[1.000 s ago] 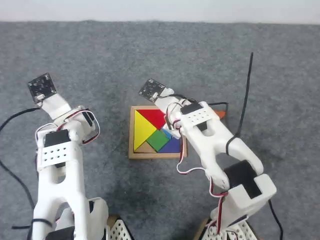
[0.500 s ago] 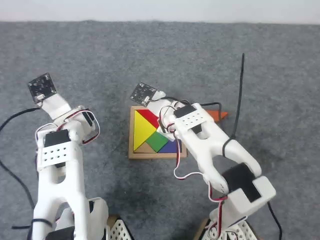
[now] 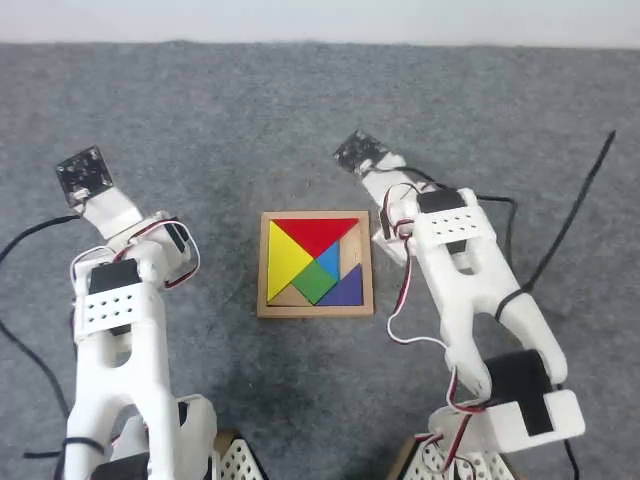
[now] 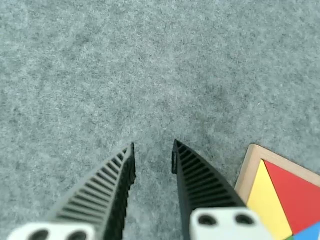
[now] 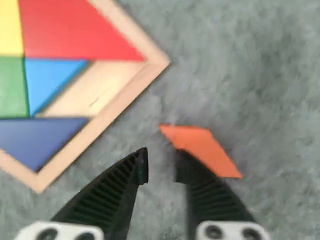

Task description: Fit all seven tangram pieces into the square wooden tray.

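The high view looks down; both close wrist views share the tray (image 3: 316, 311).

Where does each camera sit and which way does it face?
High view: fixed overhead, looking down on the wooden tray and both arms.
Left wrist view: on the left arm, looking past its own jaws at mat and one tray corner.
Right wrist view: on the right arm, past its own jaws at an orange piece beside the tray.
Shared: all three show the tray's red triangle.

grey carpet (image 3: 300, 120) runs back to a pale wall (image 3: 320, 20).
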Tool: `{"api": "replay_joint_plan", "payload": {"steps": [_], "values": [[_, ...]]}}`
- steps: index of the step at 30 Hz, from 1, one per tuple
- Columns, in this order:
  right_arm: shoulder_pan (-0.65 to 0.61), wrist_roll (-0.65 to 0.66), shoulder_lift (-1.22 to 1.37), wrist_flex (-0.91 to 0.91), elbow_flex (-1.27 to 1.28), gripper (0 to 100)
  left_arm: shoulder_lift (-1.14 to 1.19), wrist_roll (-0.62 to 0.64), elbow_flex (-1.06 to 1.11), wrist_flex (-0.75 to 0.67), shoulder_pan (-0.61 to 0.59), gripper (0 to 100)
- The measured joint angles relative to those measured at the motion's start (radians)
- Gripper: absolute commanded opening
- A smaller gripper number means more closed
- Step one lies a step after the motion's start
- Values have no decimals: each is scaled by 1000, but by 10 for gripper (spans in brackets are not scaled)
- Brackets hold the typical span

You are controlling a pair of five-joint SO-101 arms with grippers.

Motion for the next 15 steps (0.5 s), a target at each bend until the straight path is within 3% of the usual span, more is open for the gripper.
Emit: {"api": "replay_joint_plan", "payload": {"steps": [9, 12, 15], "values": [[127, 57, 60, -46, -2, 203, 0, 0, 0, 0, 0, 127], [150, -61, 110, -49, -38, 203, 0, 0, 0, 0, 0, 127], [147, -276, 135, -40, -77, 203, 0, 0, 0, 0, 0, 127]]}}
